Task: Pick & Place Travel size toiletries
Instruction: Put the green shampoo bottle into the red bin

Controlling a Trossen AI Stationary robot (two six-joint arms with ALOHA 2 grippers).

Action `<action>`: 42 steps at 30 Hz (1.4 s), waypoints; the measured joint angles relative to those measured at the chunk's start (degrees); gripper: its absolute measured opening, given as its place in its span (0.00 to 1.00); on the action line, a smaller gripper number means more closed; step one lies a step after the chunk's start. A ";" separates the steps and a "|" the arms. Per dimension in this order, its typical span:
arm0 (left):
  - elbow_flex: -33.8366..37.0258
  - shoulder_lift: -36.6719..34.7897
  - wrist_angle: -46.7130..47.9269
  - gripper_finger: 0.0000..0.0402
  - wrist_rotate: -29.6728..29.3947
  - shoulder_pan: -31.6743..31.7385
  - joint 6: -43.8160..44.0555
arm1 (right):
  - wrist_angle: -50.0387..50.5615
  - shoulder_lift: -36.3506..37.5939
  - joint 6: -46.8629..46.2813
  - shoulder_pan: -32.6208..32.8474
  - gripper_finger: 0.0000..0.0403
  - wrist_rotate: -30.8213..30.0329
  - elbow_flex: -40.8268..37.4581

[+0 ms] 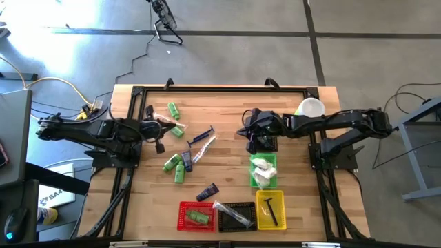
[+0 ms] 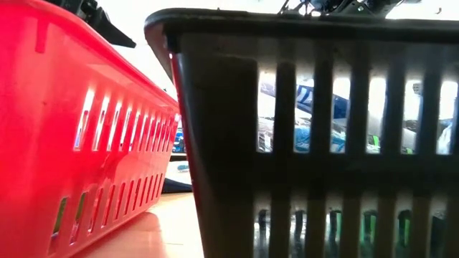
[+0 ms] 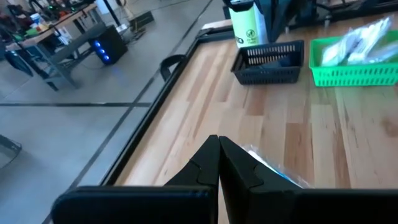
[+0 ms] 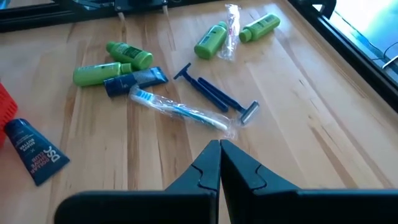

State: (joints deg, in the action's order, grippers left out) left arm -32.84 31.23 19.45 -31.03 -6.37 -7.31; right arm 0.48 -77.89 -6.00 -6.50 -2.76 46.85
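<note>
On the table (image 1: 227, 110) lie four green bottles (image 4: 210, 40), two navy tubes (image 4: 34, 151), two blue razors (image 4: 217, 94) and two wrapped toothbrushes (image 4: 180, 111). Both the left end effector (image 3: 219, 146) and the right end effector (image 4: 220, 149) are clenched and hold nothing.

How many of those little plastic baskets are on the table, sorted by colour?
red basket: 1
black basket: 2, one in the front row, one next to the green one
yellow basket: 1
green basket: 1
Total: 5
</note>
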 joint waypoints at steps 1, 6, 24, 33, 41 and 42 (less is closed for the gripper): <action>0.00 0.32 -0.01 0.00 0.13 0.00 0.07 | 0.02 0.00 -0.21 0.00 0.01 0.00 0.00; 0.00 1.78 0.21 0.00 2.77 0.00 0.11 | 0.07 0.00 -0.11 0.00 0.01 0.04 0.00; 0.00 2.85 0.23 0.00 3.52 0.00 0.11 | 0.07 0.00 1.27 0.00 0.01 0.35 0.00; 0.00 2.83 0.23 0.00 3.52 0.00 0.11 | 0.07 0.00 1.75 0.00 0.01 0.13 0.02; 0.00 2.83 0.23 0.00 3.52 -0.01 0.11 | 0.07 0.00 1.75 0.00 0.01 -0.04 0.02; 0.00 2.83 0.23 0.00 3.54 0.00 0.11 | 0.07 0.00 1.75 0.00 0.01 -0.04 0.02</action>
State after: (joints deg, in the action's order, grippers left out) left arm -32.84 34.06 19.68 -27.49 -6.37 -7.20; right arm 0.56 -77.89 -4.25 -6.50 -2.81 46.87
